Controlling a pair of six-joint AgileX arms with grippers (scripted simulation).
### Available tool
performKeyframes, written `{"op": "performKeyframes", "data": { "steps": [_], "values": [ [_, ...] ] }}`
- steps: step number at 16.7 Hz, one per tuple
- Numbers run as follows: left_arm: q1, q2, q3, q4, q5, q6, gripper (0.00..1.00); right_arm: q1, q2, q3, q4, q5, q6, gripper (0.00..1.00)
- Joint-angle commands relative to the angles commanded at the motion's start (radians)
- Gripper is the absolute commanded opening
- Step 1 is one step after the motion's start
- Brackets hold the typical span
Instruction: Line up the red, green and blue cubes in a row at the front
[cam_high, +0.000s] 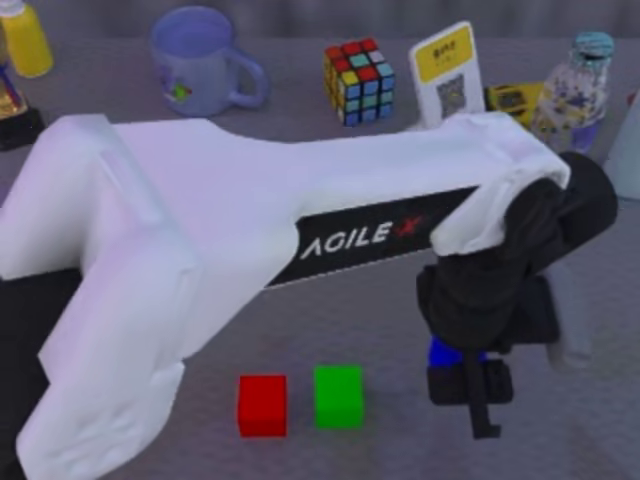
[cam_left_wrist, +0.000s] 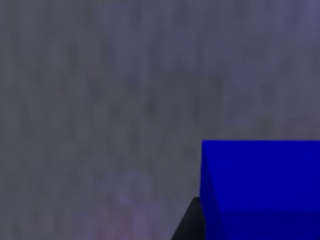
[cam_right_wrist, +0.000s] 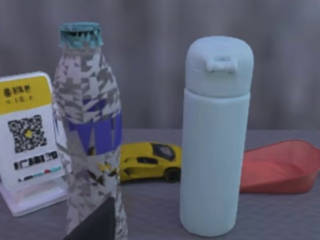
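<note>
Because the row is forming along the front edge, the red cube (cam_high: 262, 405) and green cube (cam_high: 338, 396) sit side by side, slightly apart — at the green's three o'clock the left gripper (cam_high: 470, 385) pinches the blue cube (cam_high: 447, 352), apparently to place it. Farther, at twelve o'clock, a puzzle cube (cam_high: 359, 81) stands clear — the right arm isn't visible.

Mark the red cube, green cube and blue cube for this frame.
red cube (cam_high: 262, 404), top view, its top face.
green cube (cam_high: 338, 395), top view, its top face.
blue cube (cam_left_wrist: 260, 175), left wrist view, its upper face.
</note>
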Motion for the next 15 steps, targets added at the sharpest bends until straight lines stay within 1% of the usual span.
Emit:
{"op": "performKeyframes", "data": {
  "steps": [3, 8, 15],
  "values": [
    [0.002, 0.022, -0.067, 0.089, 0.001, -0.005, 0.0, 0.0, 0.0, 0.0, 0.0, 0.0, 0.0, 1.0],
    [0.002, 0.025, -0.08, 0.104, 0.0, -0.006, 0.0, 0.0, 0.0, 0.0, 0.0, 0.0, 0.0, 1.0],
    [0.002, 0.025, -0.08, 0.104, 0.0, -0.006, 0.53, 0.0, 0.0, 0.0, 0.0, 0.0, 0.0, 1.0]
  ]
}}
